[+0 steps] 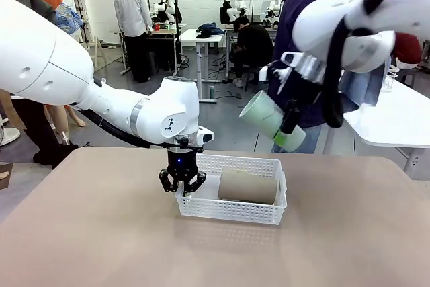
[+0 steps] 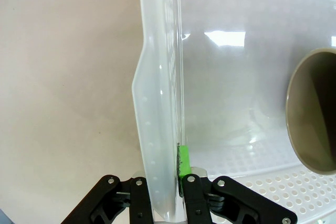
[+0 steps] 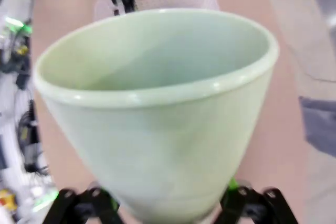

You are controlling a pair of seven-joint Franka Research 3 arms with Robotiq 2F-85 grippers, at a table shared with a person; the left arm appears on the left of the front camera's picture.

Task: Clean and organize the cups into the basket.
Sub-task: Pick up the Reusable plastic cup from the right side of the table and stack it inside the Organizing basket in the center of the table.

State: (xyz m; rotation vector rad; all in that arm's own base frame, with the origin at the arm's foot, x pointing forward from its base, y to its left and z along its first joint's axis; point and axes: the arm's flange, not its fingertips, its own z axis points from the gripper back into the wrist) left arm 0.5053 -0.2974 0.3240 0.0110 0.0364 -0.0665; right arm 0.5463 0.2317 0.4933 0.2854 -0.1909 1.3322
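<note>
1. Cups: a brown cup (image 1: 247, 186) lies on its side in the right part of the basket (image 1: 232, 216), low centre of the front view. The mint green cup (image 1: 271, 120) is held tilted in the air at centre right, above and behind the basket.
2. The left pincer (image 1: 182, 186) is clamped together on the basket's left end wall, one finger inside and one outside, on the table (image 1: 87, 233).
3. The right pincer (image 3: 165, 211) is closed on the mint green cup.
4. Step in hand, as I judge it: bringing the mint green cup to the basket.
5. The next move calls for lowering it onto the brown cup in the basket, clear of the left pincer, then parting the fingers.
</note>
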